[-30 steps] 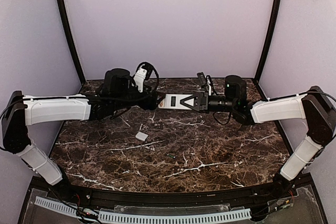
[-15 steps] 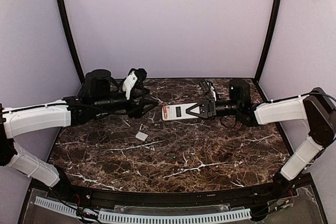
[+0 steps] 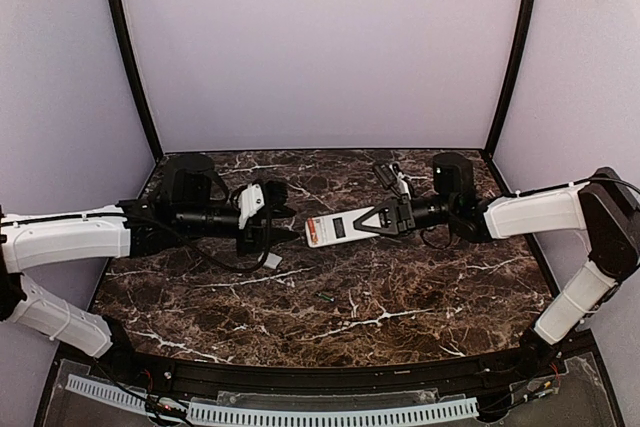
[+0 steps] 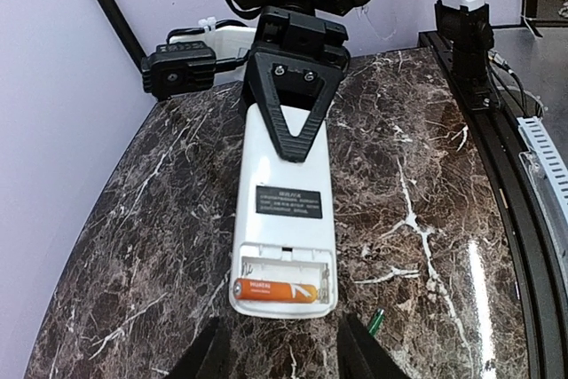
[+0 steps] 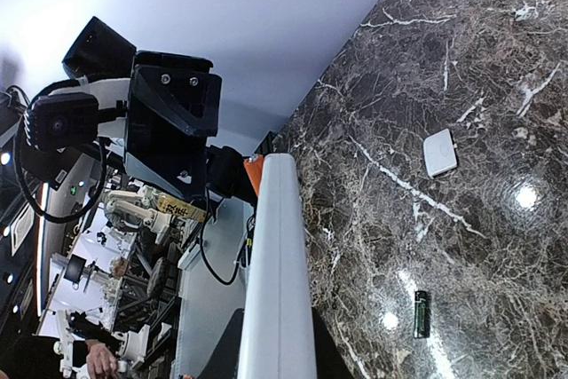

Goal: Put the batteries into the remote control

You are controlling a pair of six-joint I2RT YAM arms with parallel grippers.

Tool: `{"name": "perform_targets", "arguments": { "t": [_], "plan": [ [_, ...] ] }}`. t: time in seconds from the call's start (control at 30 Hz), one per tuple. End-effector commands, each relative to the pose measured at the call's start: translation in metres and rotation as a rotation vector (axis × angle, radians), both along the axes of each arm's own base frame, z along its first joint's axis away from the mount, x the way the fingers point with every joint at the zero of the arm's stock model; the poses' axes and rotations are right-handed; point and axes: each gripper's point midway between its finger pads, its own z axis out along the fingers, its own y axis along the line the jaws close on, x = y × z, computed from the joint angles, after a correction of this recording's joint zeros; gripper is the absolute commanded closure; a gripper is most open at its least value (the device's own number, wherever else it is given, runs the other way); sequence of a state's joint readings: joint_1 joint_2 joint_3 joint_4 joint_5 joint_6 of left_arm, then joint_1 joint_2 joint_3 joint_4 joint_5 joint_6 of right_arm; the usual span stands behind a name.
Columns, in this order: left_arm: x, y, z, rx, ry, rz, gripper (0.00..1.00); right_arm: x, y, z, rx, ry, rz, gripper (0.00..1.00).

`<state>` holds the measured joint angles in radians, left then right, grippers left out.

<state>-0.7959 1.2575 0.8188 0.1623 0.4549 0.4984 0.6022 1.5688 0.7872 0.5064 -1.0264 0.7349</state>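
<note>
LOADING HALF DONE: Your right hand clamps the remote control by one end and holds it back-up over the marble table. Its free end is clear of the stone. Your left hand hovers at that free end, fingers apart with nothing between them.

One orange battery sits in the near slot of the open compartment; the slot beside it looks empty. The green battery lies loose on the table well below the remote's open end. A small white piece, probably the battery cover, rests near your left hand.

The loose cell is likely light, hard and smooth, so it may roll away or squirt out of a pinch. Take it across its middle. The remote looks stiff and light, but it is gripped at one end only and may tip under a push.

The table's middle and near side give you open room. The two hands meet almost nose to nose, and the purple walls close in the back and sides.
</note>
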Motion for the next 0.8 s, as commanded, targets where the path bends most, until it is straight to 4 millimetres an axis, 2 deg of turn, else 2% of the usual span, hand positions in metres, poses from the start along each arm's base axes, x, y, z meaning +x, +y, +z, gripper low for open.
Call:
{"name": "perform_targets", "arguments": {
  "t": [0.0, 0.33, 0.77],
  "plan": [
    [-0.005, -0.005, -0.006, 0.039, -0.058, -0.030, 0.60, -0.006, 0.005, 0.010, 0.022, -0.040, 0.042, 1.00],
    [0.003, -0.014, -0.008, 0.064, -0.098, 0.008, 0.70, -0.012, 0.014, 0.012, 0.024, -0.048, 0.087, 1.00],
    [0.011, -0.012, 0.000, 0.055, -0.145, 0.050, 0.71, -0.013, 0.016, 0.007, 0.013, -0.041, 0.092, 1.00]
  ]
}}
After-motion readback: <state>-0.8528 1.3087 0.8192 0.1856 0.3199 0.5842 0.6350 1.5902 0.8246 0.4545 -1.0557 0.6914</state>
